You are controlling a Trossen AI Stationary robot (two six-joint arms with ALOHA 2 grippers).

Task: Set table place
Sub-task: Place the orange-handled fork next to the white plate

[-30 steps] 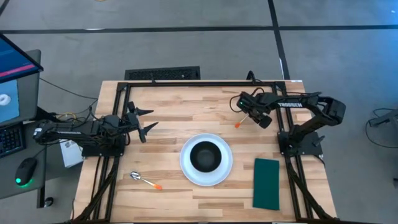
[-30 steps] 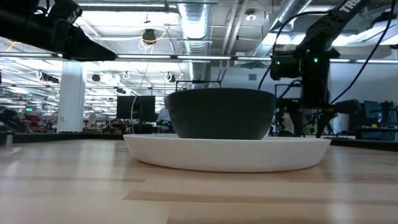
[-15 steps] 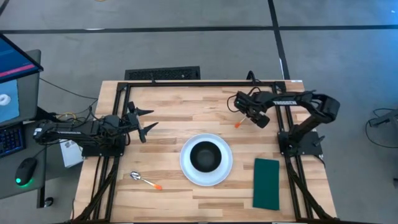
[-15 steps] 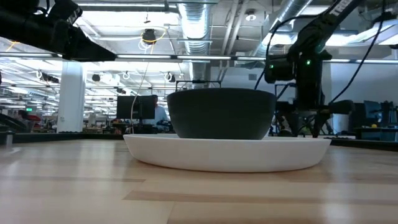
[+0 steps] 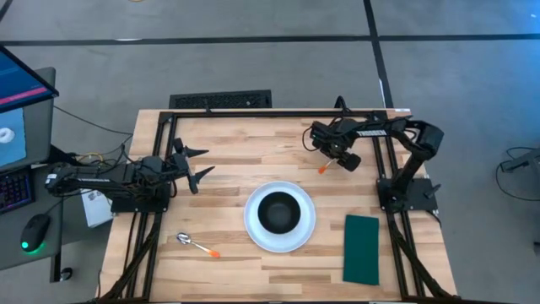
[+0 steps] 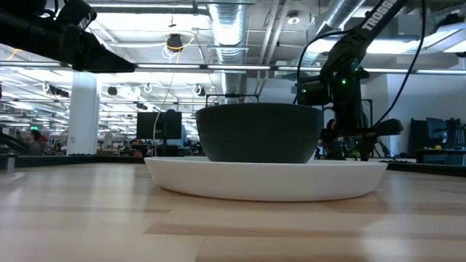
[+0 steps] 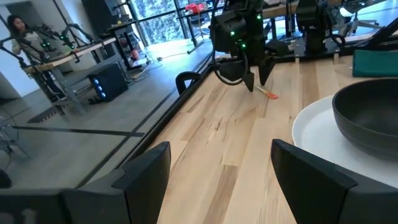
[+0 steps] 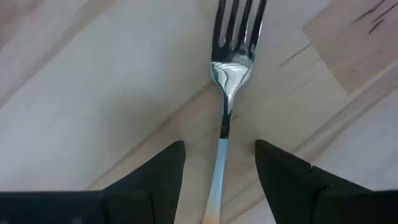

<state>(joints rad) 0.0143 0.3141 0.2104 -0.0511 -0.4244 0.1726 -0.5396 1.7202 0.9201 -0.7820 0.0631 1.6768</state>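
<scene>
A large white plate (image 5: pixel 253 230) lies at the table's middle with a small black bowl (image 5: pixel 278 211) standing on it. The fork (image 5: pixel 327 162) lies flat on the wood at the far right, its orange handle end (image 5: pixel 322 170) toward the plate. My right gripper (image 5: pixel 331 152) hangs over it, open. In the right wrist view its fingers (image 8: pixel 163 171) stand on either side of the fork's handle (image 8: pixel 220 163) without touching it. The spoon (image 5: pixel 197 245) lies near the front left. The dark green napkin (image 5: pixel 361 249) lies flat at the front right. My left gripper (image 5: pixel 207 162) is open and empty at the table's left.
A black frame rail (image 5: pixel 278 113) runs along the table's far edge, close behind my right gripper. Bare wood lies between the fork and the plate and left of the plate. A monitor and a mouse (image 5: pixel 34 228) stand off the table's left side.
My right gripper has gone toward the table's left and far edge and now stands over the fork. The fork, plate, bowl, spoon and napkin have stayed where they were.
</scene>
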